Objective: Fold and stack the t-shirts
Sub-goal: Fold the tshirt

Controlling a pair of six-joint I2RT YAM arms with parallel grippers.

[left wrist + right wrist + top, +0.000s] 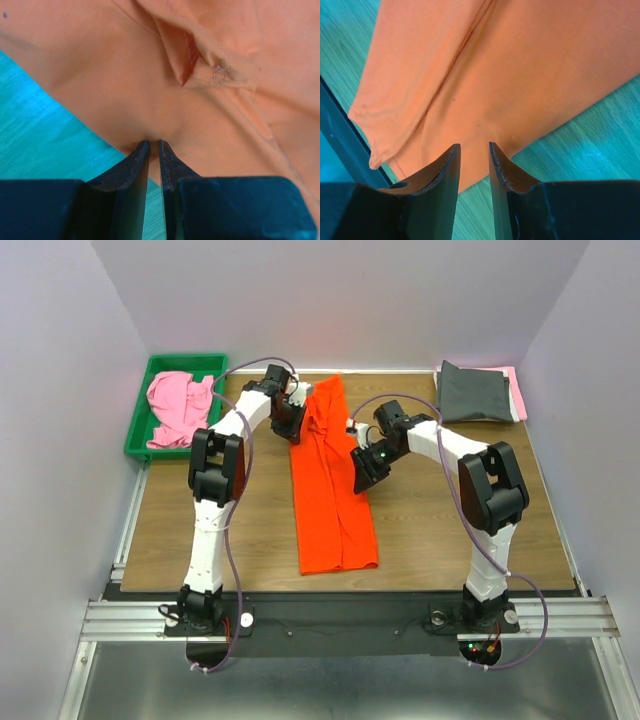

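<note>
A bright orange cloth t-shirt (pixel 330 510) lies folded into a long narrow strip down the middle of the brown wooden table (pixel 450 530), running from the far edge towards the near one. The left arm reaches far forward, elbow raised and wrist bent down, with the left gripper (pixel 291 432) at the strip's far left edge. In its wrist view the fingers are drawn to a thin slit, clamped on puckered orange cloth. The right arm bends inward at the elbow, and the right gripper (pixel 361 478) is on the strip's right edge about halfway along. Its fingers stand slightly apart over that edge, and I cannot tell whether they pinch it.

At far left, a crumpled light pink t-shirt (pixel 178 405) fills a green plastic tray (pixel 137 420). At far right, a folded dark grey t-shirt (pixel 475 392) rests on a folded pink one (pixel 518 390).
</note>
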